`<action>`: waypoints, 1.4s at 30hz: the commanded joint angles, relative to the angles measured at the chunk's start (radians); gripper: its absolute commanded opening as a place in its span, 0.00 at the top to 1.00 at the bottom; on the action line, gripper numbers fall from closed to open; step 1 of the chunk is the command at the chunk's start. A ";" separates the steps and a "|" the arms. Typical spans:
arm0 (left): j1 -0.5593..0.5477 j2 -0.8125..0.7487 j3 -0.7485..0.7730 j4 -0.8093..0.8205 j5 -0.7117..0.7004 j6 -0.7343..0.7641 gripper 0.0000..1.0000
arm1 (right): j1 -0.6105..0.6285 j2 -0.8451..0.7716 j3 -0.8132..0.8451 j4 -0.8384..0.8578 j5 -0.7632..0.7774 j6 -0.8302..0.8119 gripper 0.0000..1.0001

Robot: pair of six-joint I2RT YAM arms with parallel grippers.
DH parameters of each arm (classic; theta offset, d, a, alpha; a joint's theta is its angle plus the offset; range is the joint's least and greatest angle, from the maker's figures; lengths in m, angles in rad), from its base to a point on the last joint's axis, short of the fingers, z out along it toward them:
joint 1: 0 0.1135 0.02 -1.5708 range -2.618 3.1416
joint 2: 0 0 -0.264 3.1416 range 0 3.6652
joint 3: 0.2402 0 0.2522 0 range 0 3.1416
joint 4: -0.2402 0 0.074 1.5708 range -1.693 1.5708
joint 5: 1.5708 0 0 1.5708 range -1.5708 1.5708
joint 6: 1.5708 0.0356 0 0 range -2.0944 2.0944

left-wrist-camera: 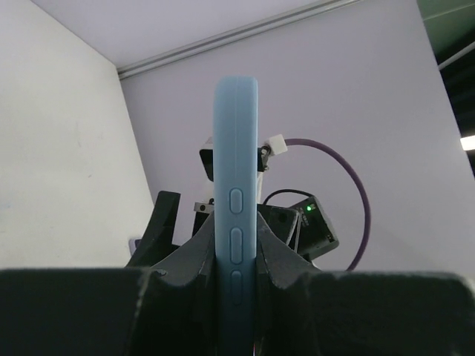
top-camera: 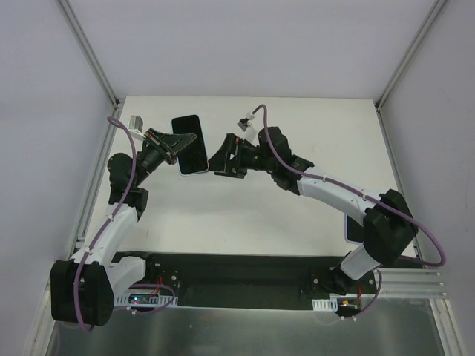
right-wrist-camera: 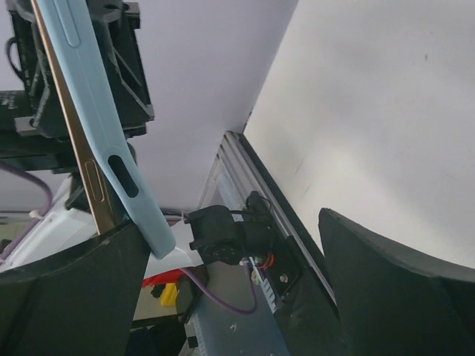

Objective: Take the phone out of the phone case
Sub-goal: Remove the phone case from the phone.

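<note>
- A white table [top-camera: 297,222] sits inside pale walls [top-camera: 245,44]; nothing rests on its far half.
- The left gripper [top-camera: 178,142] is clenched on the phone case [left-wrist-camera: 236,222] and holds it above the table, with the phone [top-camera: 191,152] partly out of the case, screen up.
- The right gripper [top-camera: 220,159] is spread wide and holds nothing.
- It is just beside the case's right edge, whose lower corner meets one of its fingers [right-wrist-camera: 74,297]; contact is unclear.
- The long axis runs away from the bases, so the right arm likely peels.
</note>
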 commanded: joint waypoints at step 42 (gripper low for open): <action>-0.099 0.116 0.058 0.072 0.230 0.011 0.76 | 0.025 -0.005 -0.025 0.461 -0.018 0.137 0.98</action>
